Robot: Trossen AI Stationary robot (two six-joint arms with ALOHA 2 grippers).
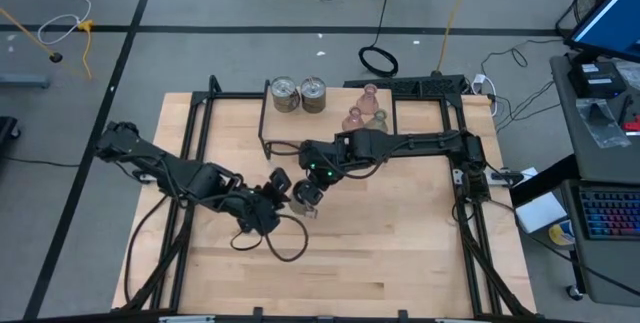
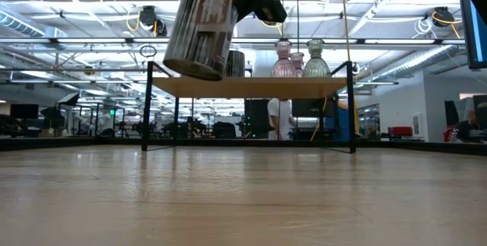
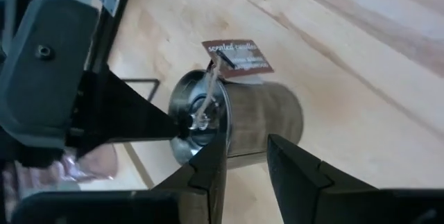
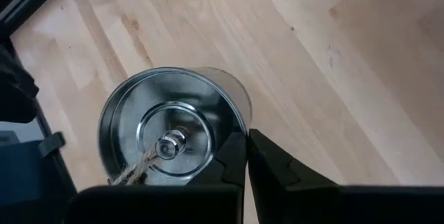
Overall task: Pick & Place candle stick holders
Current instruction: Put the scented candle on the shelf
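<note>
A shiny silver round holder with a brown tag on twine hangs tilted above the table. My right gripper is shut on its rim. My left gripper is open just left of it, its fingers pointing toward the holder's body; I cannot tell whether they touch it. Two more silver holders and three tinted glass holders stand on their bases on the raised wooden shelf. My right gripper pinches the silver holder's top rim, one finger inside the rim and one outside the wall. The fingers come from the table's right and far side, slanting down. The holder is lifted clear of the table and hangs tilted.
The shelf stands on thin black legs at the table's far middle. Black frame rails run along the table's left and right sides. Bare wood lies toward the near edge.
</note>
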